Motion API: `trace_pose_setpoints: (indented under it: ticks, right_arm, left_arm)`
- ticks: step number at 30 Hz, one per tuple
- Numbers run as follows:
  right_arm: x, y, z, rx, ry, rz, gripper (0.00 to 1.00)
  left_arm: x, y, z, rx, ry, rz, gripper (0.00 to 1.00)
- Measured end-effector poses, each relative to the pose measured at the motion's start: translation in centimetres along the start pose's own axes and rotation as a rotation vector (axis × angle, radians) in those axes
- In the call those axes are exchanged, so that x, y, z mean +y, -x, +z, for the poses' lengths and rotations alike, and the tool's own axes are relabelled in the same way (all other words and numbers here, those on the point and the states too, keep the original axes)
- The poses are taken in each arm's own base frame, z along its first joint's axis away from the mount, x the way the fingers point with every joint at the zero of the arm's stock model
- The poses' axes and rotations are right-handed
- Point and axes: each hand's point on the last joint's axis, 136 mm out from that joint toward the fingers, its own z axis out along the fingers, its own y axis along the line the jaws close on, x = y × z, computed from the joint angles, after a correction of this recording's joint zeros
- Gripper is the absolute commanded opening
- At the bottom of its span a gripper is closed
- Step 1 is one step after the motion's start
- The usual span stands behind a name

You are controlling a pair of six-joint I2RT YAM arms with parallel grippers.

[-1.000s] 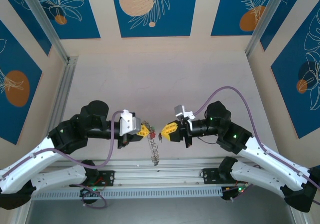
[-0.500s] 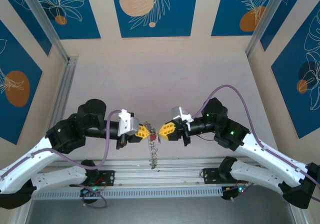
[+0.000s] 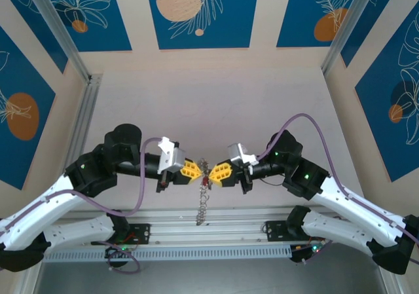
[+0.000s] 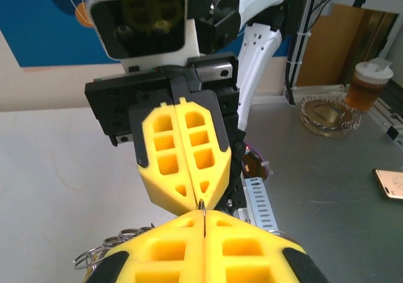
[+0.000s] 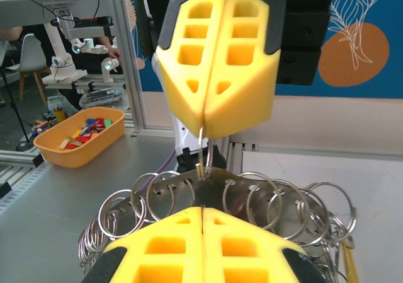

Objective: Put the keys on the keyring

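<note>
Right over the near edge of the tabletop (image 3: pixel 216 104), the two arms meet nose to nose, yellow tips almost touching. The left gripper (image 3: pixel 194 170) comes in from the left and the right gripper (image 3: pixel 216 173) from the right. The keyring (image 3: pixel 203 199) is up off the surface in the gap between them and hangs down toward the rail (image 3: pixel 203 232) from there.

Both sets of jaws are fully closed, no gap between the pads. From the right wrist cam you can see the left jaws pinching one thin wire loop at their very tip, and that loop hooks onto the keyring's rim. The rim is a grey strip fringed with loads of small split rings that fan out to both sides just above the right gripper's own tips.

The right jaws are clamped flat too, but I honestly can't tell what's in there, if anything. The left wrist cam just shows a sliver of metal right where the two tips meet. Can't make out a key for sure in any of the views.

Off to the side there's an orange tray (image 5: pixel 75 141) with colourful bits in it.
</note>
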Motion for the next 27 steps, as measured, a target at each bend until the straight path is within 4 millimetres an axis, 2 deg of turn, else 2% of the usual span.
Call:
trace_pose_setpoints:
  ticks: [8,19,27]
  right_arm:
    - [0.2,-0.3,0.0,-0.005,-0.038,-0.042,0.0]
    - [-1.5,0.0,-1.3,-0.04,-0.21,-0.087,0.0]
    - [-1.9,0.4,-1.5,-0.057,-0.238,-0.099,0.0]
  left_arm:
    - [0.6,0.0,0.7,0.003,-0.003,-0.025,0.0]
    - [0.9,0.1,1.0,0.002,0.0,-0.026,0.0]
    - [1.0,0.1,1.0,-0.002,0.004,-0.023,0.0]
